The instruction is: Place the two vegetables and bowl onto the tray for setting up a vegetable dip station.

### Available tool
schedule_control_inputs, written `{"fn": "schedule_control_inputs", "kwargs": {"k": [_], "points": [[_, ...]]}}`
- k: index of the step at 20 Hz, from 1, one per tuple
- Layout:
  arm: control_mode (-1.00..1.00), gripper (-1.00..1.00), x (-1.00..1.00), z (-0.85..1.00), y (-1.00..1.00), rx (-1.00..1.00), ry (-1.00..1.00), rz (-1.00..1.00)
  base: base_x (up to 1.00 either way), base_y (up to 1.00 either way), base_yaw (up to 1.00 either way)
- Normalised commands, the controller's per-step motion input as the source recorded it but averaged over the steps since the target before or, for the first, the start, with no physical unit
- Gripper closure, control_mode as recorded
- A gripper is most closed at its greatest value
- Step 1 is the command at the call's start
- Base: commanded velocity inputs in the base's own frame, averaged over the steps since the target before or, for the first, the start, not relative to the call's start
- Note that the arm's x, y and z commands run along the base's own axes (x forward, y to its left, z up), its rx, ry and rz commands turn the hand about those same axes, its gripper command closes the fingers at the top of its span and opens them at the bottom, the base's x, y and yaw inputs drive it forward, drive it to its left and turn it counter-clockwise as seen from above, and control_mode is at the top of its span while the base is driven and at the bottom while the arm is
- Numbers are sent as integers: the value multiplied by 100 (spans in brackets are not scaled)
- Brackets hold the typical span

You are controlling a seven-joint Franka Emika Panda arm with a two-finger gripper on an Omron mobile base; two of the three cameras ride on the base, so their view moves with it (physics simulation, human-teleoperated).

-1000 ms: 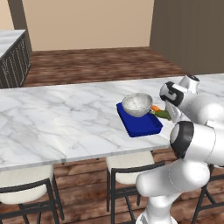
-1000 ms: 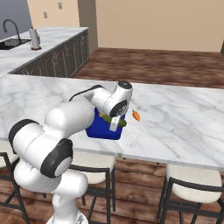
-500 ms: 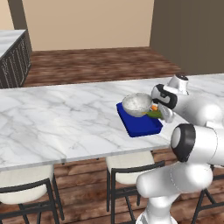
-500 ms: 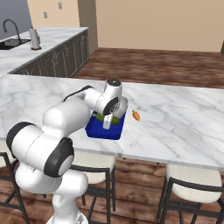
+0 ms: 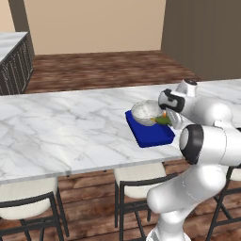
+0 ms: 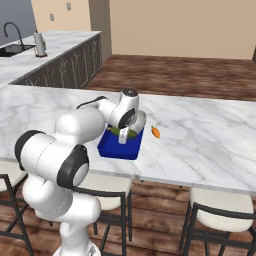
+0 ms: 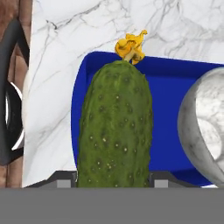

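You have the dark green cucumber [image 7: 115, 127] clamped between the gripper's [image 7: 113, 183] jaws, which press against its two sides; a shrivelled yellow blossom sits at its far tip. In the hand view it hangs directly over the blue tray [image 7: 166, 109], and you cannot tell whether it touches the tray floor. In the left base view the cucumber [image 5: 163, 120] shows as a green patch at the gripper [image 5: 165, 117], just beside the bowl's rim.

The stone-look bowl [image 7: 205, 127] stands on the tray right next to the gripper, at the right edge of the hand view; its hollow looks bare as far as you can see into it. From the left base view the bowl [image 5: 147, 112] takes up the far part of the tray [image 5: 153, 134], leaving the near blue floor free.

The orange carrot [image 6: 155, 132] lies on the marble counter [image 6: 210, 140] off the tray [image 6: 116, 148], to the right of it in the right base view.
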Motion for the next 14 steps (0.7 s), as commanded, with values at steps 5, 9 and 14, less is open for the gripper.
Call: {"fn": "schedule_control_inputs", "kwargs": {"k": [5, 9, 14], "points": [[-100, 100, 3, -5, 9, 0, 1, 1, 0, 0, 0], [-100, 100, 5, -20, 16, -1, 0, 1, 0, 0, 0], [-100, 100, 10, -27, 11, -1, 0, 1, 0, 0, 0]]}}
